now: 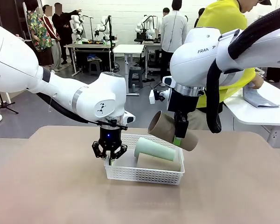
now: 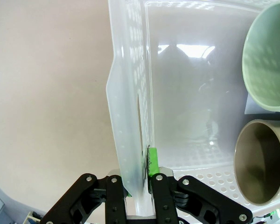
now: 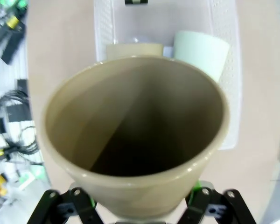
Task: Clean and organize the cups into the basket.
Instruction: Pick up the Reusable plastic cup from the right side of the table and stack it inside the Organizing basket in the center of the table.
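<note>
On the left end wall of the basket (image 1: 144, 179), left gripper (image 1: 110, 160) clamped tight, right gripper (image 1: 178, 140) gripping a tan cup (image 1: 164, 127) tilted sideways above the basket's right end, mint green cup (image 1: 154, 149) and second tan cup (image 1: 159, 163) lying inside.

We are seeing bright, even indoor light in the front view, coming from overhead. The basket (image 1: 144, 173) is casting only a faint, soft shadow on the table (image 1: 46, 186). In the left wrist view, white glare patches are showing on the basket's glossy floor, its nearest wall is blurring close to the lens, and its rim is bending with wide-angle distortion. In the right wrist view, the tan cup (image 3: 130, 116) is sitting close to the lens and looking soft; its inside is shading dark toward the bottom.
</note>
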Available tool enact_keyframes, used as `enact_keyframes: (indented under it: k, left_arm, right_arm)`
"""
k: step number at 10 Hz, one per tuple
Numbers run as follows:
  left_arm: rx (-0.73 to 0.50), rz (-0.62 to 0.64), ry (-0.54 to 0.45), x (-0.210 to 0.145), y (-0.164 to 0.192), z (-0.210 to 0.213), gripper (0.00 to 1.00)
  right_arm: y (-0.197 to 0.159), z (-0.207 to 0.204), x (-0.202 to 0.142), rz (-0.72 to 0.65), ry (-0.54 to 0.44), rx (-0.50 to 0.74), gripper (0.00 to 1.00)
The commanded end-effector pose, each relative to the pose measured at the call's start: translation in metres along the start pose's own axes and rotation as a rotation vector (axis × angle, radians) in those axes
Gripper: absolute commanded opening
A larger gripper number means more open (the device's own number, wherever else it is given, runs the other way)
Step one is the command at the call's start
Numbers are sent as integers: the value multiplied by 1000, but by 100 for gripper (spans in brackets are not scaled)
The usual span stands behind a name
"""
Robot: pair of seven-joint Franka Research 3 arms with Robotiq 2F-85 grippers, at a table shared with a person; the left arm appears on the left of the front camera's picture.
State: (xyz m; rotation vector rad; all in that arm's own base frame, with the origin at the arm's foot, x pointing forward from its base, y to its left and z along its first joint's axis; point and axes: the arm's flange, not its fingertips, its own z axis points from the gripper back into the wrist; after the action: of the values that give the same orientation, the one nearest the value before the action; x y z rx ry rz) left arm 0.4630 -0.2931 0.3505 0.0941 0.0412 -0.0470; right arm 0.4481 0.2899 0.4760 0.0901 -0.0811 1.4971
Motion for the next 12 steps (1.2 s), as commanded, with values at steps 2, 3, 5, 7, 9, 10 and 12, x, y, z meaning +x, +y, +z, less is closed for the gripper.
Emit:
enact_keyframes:
  k: [2,3,5,7,9,10,12]
  left_arm:
    - [8,-14,-9,0,1,1,3]
    - [8,-14,-9,0,1,1,3]
    - [8,-14,-9,0,1,1,3]
    - [8,-14,-9,0,1,1,3]
    - [8,-14,-9,0,1,1,3]
    - [8,-14,-9,0,1,1,3]
    - [8,-14,-9,0,1,1,3]
  right_arm:
    - [4,-15,30,51,97,-93,83]
    - [1,-22,38,58,107,-96,83]
    - [-3,-39,52,52,127,-98,83]
    - [-9,-55,61,52,133,-99,83]
    - [-12,-66,67,54,145,-95,83]
    - [-12,-68,67,52,147,-95,83]
    - [-12,-70,65,43,143,-92,83]
